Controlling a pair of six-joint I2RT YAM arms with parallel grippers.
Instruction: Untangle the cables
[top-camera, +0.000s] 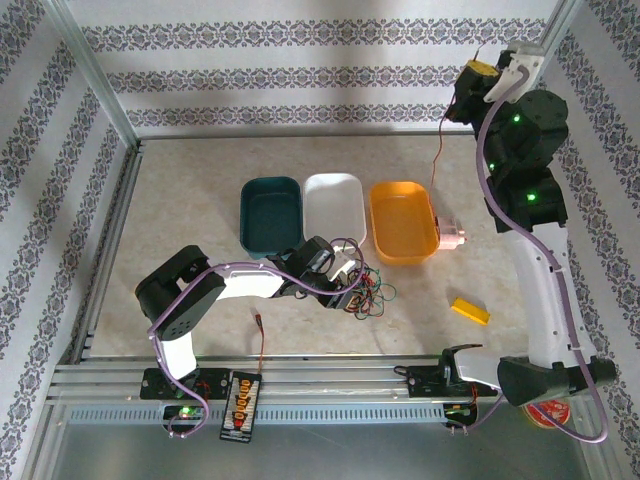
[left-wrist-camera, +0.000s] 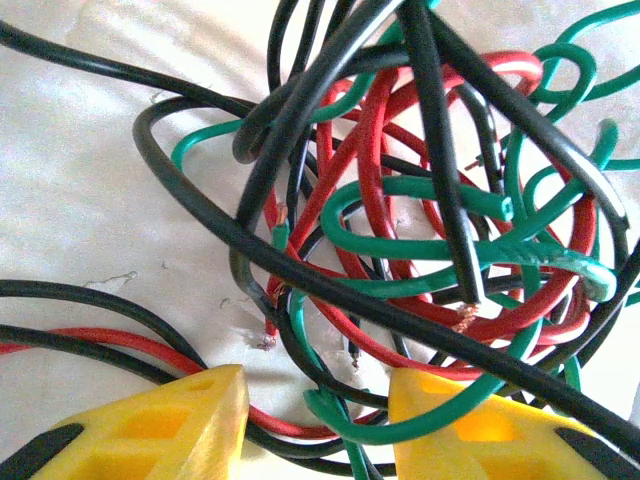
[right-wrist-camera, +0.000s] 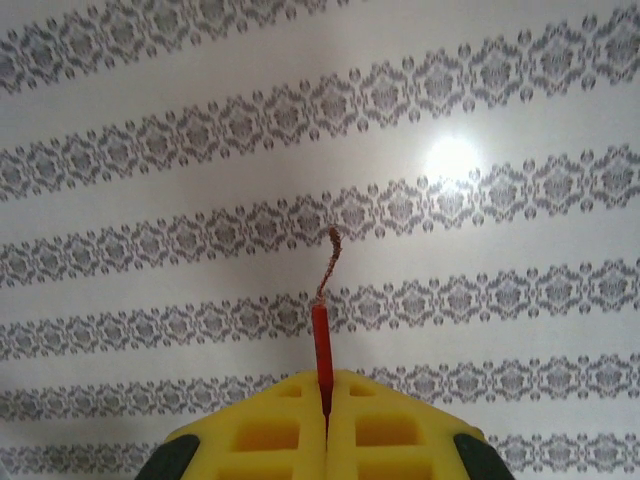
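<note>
Left pincer: the left gripper (top-camera: 345, 295) sits low over the table (top-camera: 190, 200) at centre frame in the top view. In its wrist view (left-wrist-camera: 318, 400) the yellow fingers (left-wrist-camera: 170, 425) stand spread at the bottom edge. Black, red and green strands run through the gap, and none is squeezed.
Right pincer: the right gripper (top-camera: 478, 72) is raised high in the upper right corner of the top view. Its wrist view (right-wrist-camera: 326, 385) shows the fingers pressed together on the red cable (right-wrist-camera: 320, 335), with striped wallpaper behind.
Red cable: its bare frayed tip pokes up just above the closed fingertips at centre frame. In the top view the red cable (top-camera: 438, 150) hangs down from the raised arm toward the right side of the orange bin (top-camera: 402, 250). Its lower end is lost beside a small pink object (top-camera: 453, 237).
Tangle: the knotted cables (top-camera: 368, 292) lie on the table at centre frame, just right of the left gripper and below the bins. Up close the knotted cables (left-wrist-camera: 420, 230) are red, green and black loops crossing over one another, several with cut ends showing.
Bins: teal bin (top-camera: 270, 235), white bin (top-camera: 335, 225) and the orange bin sit side by side in a row above the tangle.
Other items: a yellow block (top-camera: 470, 310) lies at right of the tangle, well apart from it. A black board (top-camera: 240, 405) with orange plugs sits at the bottom edge.
</note>
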